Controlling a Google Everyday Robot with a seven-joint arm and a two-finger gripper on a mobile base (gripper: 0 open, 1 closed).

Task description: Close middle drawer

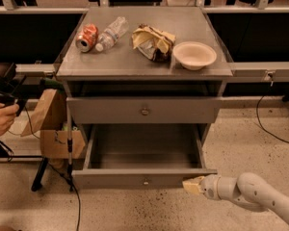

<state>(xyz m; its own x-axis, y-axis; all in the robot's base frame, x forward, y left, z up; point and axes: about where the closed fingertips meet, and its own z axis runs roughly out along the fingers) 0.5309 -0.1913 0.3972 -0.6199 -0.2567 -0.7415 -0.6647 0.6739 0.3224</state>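
The middle drawer (pixel 111 178) is pulled far out of the gray cabinet, showing its long bare tray (pixel 144 148) and a low front panel with a small round knob (pixel 145 181). My gripper (pixel 193 185), cream-tipped on a white arm, comes in from the lower right. It sits at the right end of the drawer's front panel, touching it or very nearly so. It holds nothing that I can see.
Above the open drawer is a shut drawer (pixel 144 110) with a brassy knob. The cabinet top carries a red can (pixel 87 36), a plastic bottle (pixel 111 32), a crumpled chip bag (pixel 152 42) and a white bowl (pixel 194 55). At the left are a cardboard box (pixel 50 124), cables and a person's hand (pixel 1 119).
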